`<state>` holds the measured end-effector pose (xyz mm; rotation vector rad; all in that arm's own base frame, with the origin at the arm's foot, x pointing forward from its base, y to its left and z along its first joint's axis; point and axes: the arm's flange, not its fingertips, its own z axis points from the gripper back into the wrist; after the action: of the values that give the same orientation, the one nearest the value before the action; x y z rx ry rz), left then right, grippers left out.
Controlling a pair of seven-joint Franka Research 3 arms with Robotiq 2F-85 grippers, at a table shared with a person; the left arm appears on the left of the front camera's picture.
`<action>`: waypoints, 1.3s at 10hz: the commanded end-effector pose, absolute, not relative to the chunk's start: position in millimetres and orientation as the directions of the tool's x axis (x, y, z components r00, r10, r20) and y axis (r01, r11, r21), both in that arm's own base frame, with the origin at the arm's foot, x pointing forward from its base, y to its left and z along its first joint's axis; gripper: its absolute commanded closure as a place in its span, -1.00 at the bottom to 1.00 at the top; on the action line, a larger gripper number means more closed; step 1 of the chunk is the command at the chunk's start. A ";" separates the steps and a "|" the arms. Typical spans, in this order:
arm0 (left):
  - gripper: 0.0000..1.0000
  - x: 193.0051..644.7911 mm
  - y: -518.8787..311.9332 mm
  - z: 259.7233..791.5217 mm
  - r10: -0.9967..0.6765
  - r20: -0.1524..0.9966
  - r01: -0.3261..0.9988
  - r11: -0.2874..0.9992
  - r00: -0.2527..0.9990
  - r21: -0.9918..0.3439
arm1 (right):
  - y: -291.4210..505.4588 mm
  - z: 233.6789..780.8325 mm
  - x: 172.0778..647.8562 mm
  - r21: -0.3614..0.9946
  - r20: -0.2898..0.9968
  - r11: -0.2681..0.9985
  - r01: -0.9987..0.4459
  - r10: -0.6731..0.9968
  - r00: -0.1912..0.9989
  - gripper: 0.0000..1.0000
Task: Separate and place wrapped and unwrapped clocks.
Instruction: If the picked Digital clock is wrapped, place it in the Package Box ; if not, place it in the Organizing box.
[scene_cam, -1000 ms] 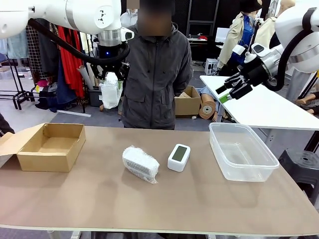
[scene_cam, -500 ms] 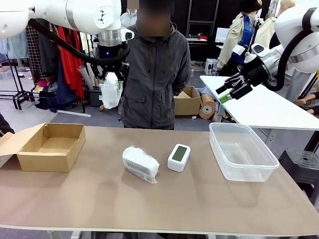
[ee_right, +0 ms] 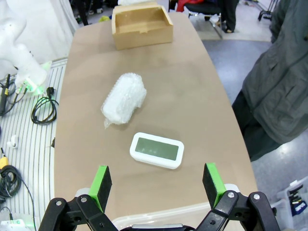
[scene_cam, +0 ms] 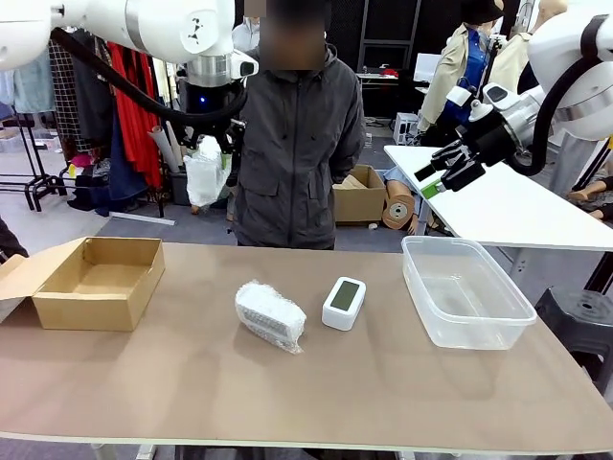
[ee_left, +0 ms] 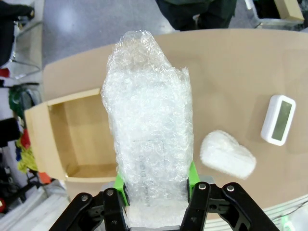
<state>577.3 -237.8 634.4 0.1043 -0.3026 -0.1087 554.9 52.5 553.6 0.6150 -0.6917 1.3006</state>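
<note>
So the left gripper is clamping down on one bubble-wrapped clock, with its green pads pinching one end of it from both sides. The bundle is hanging up high off the table, pointing downward in the front view, roughly beside the person's torso. It's an oblong lump, whitish and cloudy, all crinkly little bubbles. In the left wrist view a faint boxy outline is showing through the wrap.

The other wrapped clock is lying on its side near the middle of the brown, matte table. It's in the same puffy wrap, with a ribbed greyish shape showing through. The bare clock is lying screen up just to the right of it, not touching. It's smooth white plastic, a rounded rectangle with a grey-green screen.

Off to the left an open cardboard box is sitting with one flap folded out, plain brown. Over on the right a clear plastic tub is sitting, rectangular with rounded corners and a glossy rim.

The right gripper is hovering in the air above the far right of the table, jaws standing wide apart, holding nothing.
</note>
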 end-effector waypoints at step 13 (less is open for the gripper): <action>1.00 560.6 -65.5 592.6 -0.182 0.261 0.075 0.925 0.948 0.373 | 53.3 555.1 555.3 0.017 0.755 0.168 -0.986 0.644 0.123 -1.00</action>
<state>575.1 -76.0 593.2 0.3396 -0.2901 -0.1052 554.9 52.5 553.4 0.6153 -0.6914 1.3005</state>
